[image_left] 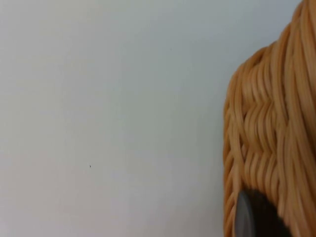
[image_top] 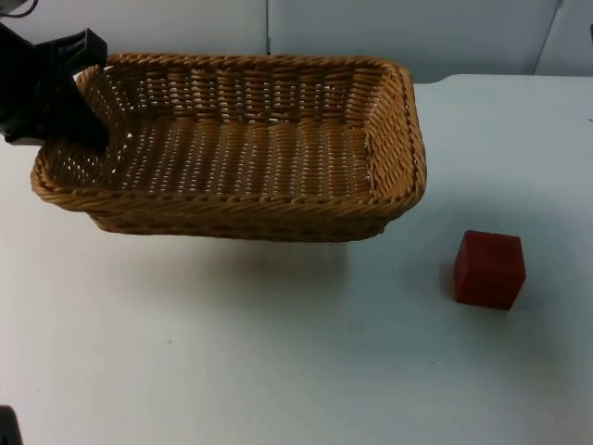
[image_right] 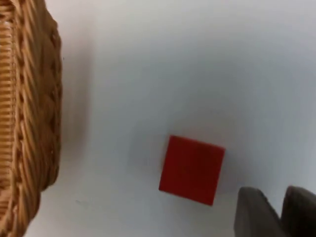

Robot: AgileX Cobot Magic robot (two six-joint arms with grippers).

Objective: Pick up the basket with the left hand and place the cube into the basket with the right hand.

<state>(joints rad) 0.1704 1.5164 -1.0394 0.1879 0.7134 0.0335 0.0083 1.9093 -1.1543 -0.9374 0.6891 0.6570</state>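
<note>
The red cube sits on the white counter toward its right edge, nearer the front than the basket and well apart from it. The right wrist view shows the cube from above with the right hand well above it, not touching; whether that hand is released or clenched I cannot tell. Farther back, the wicker basket is tilted, its left end raised. The left hand is clenched on the basket's left rim; the left wrist view shows a fingertip pressed against the weave.
</note>
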